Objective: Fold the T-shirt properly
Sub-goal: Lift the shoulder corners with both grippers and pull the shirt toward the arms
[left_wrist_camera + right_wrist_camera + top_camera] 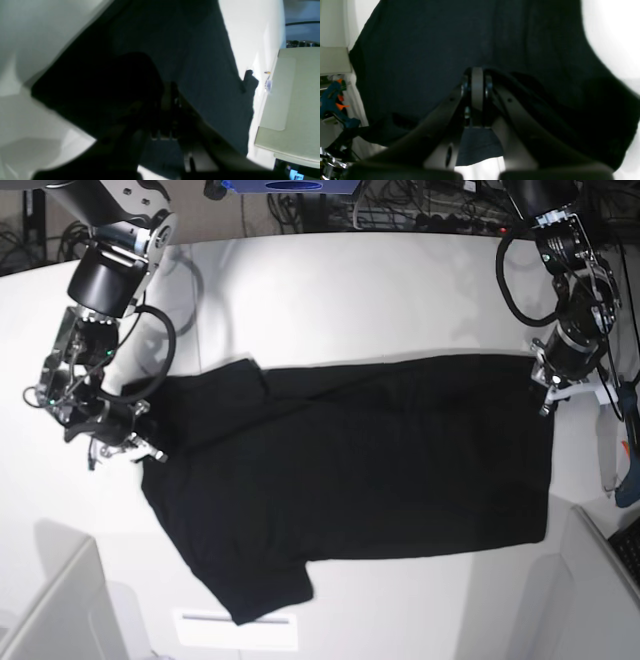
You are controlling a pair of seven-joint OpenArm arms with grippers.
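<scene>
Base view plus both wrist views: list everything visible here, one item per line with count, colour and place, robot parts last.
T-shirt: one, black, spread across the middle of the table, one sleeve pointing to the near edge.
Table: one, white, under the T-shirt.
Glue gun: one, blue with orange parts, beside the table near the right arm.
Cables: several, dark, along the far edge behind the table.
Blue box: one, at the far edge, mostly cut off.
Left gripper: one, dark, shut on the T-shirt's edge.
Right gripper: one, dark, shut on the T-shirt's edge.
</scene>
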